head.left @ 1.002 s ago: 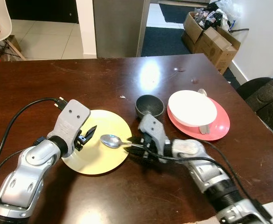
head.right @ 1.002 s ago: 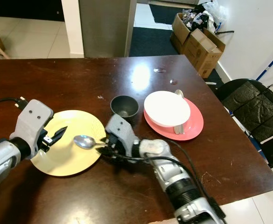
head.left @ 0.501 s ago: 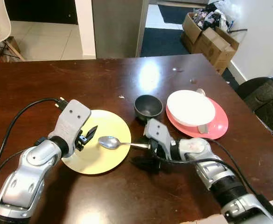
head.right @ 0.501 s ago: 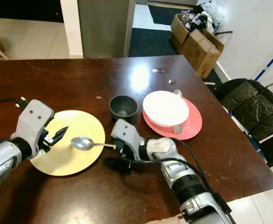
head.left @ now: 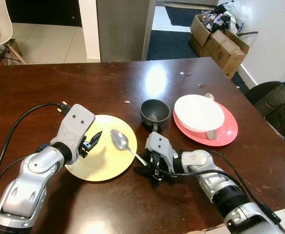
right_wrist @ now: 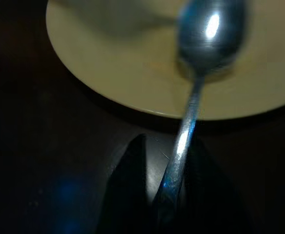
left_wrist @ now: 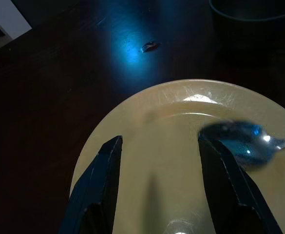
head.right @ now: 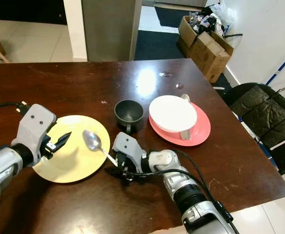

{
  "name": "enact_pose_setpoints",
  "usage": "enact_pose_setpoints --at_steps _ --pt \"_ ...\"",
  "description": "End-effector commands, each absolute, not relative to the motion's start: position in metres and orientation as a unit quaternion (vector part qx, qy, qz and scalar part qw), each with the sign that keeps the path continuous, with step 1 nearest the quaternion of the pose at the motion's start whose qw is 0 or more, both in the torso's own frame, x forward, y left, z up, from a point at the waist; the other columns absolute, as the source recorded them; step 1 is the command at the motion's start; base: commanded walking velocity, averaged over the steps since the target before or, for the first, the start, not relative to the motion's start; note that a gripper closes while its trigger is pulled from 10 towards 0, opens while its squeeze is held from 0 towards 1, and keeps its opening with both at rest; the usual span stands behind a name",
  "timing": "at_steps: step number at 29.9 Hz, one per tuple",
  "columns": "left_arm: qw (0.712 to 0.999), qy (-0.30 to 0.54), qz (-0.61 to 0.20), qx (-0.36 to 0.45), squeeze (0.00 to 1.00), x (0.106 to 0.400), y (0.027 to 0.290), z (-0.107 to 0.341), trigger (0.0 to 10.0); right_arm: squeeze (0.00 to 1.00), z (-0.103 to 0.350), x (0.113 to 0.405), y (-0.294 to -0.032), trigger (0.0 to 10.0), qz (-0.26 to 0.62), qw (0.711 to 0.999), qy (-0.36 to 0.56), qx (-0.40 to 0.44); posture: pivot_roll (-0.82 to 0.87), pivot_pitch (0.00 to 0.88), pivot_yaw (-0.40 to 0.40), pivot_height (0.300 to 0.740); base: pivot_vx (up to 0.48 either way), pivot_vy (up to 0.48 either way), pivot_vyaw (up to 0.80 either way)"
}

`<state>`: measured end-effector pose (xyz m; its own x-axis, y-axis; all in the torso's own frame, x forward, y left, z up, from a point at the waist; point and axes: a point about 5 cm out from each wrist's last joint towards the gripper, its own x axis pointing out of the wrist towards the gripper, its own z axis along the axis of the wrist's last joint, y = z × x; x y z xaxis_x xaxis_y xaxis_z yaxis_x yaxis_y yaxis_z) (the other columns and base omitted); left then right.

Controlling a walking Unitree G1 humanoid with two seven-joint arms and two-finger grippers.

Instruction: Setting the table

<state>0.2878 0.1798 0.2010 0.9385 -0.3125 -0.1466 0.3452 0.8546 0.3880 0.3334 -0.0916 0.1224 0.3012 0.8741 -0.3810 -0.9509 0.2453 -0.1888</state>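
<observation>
A yellow plate (head.left: 94,163) lies on the dark wooden table (head.left: 49,92) in front of me. A metal spoon (head.left: 119,140) slants over the plate's right part, its bowl above the plate and its handle running off toward me. My right gripper (head.left: 149,169) is shut on that handle just off the plate's right rim; the right wrist view has the handle (right_wrist: 180,161) between the two fingers. My left gripper (head.left: 91,142) hovers open over the plate's left side, and the left wrist view looks past its fingers (left_wrist: 102,185) at the plate (left_wrist: 161,165) and spoon (left_wrist: 239,141).
A dark grey cup (head.left: 155,111) stands just beyond the plate. A white bowl (head.left: 199,112) sits on a pink plate (head.left: 227,134) at the right, with utensils by it. A black chair (head.left: 274,102) is past the table's right edge, cardboard boxes (head.left: 220,41) beyond.
The spoon has swung from lying across toward the left to slanting away from me, its bowl now farther over the plate. My right gripper moved down. The left arm stayed put.
</observation>
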Motion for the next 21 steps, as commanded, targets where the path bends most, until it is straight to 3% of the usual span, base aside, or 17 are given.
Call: enact_pose_setpoints --at_steps 1,11,15,16,18,19,21 --pt "0.961 0.039 -0.177 0.209 0.0 0.286 0.178 0.199 10.0 0.0 0.116 0.333 -0.095 0.0 0.579 0.785 0.114 -0.188 0.11 0.109 -0.015 0.74 0.0 0.0 0.0" --pt "0.96 0.039 -0.184 0.209 0.0 0.284 0.18 0.201 10.0 0.0 0.138 0.34 -0.095 0.0 0.55 0.822 0.059 -0.136 0.1 0.103 -0.012 0.74 0.0 0.0 0.0" --pt "0.946 0.046 -0.255 0.195 0.0 0.268 0.19 0.211 10.0 0.0 0.17 0.339 -0.092 0.0 0.534 0.84 -0.009 -0.093 0.1 0.103 -0.006 0.74 0.0 0.0 0.0" --pt "0.937 0.051 -0.283 0.197 0.0 0.259 0.196 0.216 10.0 0.0 0.18 0.338 -0.092 3.3 0.529 0.844 -0.03 -0.078 0.1 0.104 -0.001 0.74 0.0 0.0 0.0" --pt "0.937 0.051 -0.283 0.197 0.0 0.259 0.196 0.216 10.0 0.0 0.18 0.338 -0.092 3.3 0.529 0.844 -0.03 -0.078 0.1 0.104 -0.001 0.74 0.0 0.0 0.0" --pt "0.929 0.053 -0.308 0.199 0.0 0.251 0.201 0.221 10.0 0.0 0.187 0.336 -0.092 10.0 0.527 0.846 -0.044 -0.069 0.1 0.103 0.002 0.74 0.0 0.0 0.0" --pt "0.923 0.052 -0.327 0.196 0.0 0.244 0.206 0.229 10.0 0.0 0.191 0.334 -0.092 10.0 0.522 0.849 -0.052 -0.066 0.11 0.103 0.008 0.74 0.0 0.0 0.0"
